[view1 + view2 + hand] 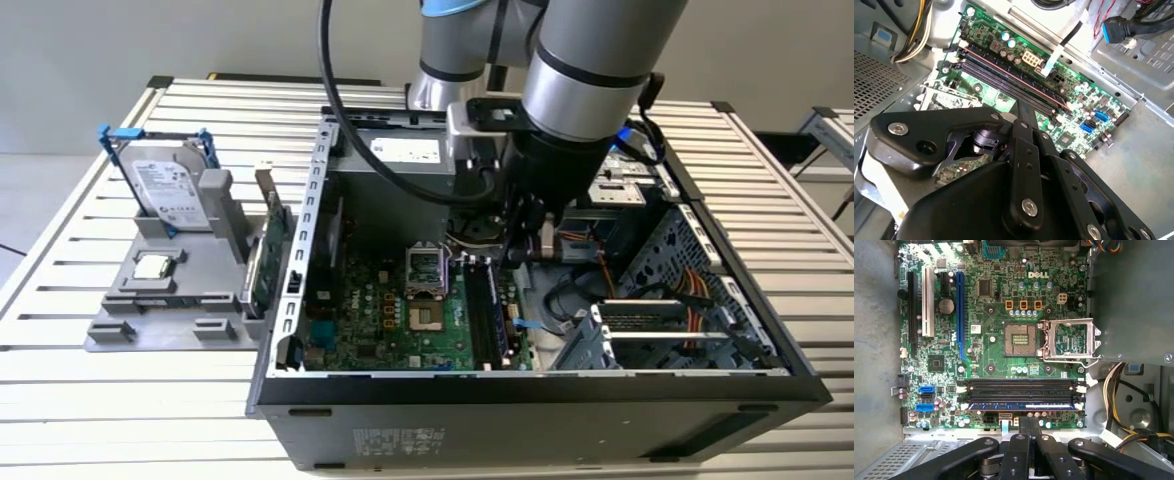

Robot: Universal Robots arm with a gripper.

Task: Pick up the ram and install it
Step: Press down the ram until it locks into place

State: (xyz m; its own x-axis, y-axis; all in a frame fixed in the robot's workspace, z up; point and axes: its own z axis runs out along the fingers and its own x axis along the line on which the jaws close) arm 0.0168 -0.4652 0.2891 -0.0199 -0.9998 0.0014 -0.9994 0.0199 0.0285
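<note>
**RAM sitting in slot, pincer hovering just above**

The ram [1021,406] is lying in the lowest of the memory slots [1021,385] on the motherboard [994,335], lower centre of the first wrist view; its blue-labelled edge is showing between the white end latches. In the second wrist view the same stick [1019,82] is running diagonally across the upper middle of the frame.

The pincer [1028,432] is hanging directly over the stick w/ its fingers [1024,427] pressed together, nothing visible between them. Whether the tips are touching the stick, can't tell. In the exterior view the arm is reaching down into the open PC case [307,200], centre-right of frame, on the slatted counter [80,400].

Risks, as a judgement: stick may be only partly seated, since the latches aren't clearly reading as closed. Off-centre pressing could tilt it, leaving one end high. Too much force could flex the board. Cables [1114,385] are lying near the slot's end and could snag the arm.
</note>
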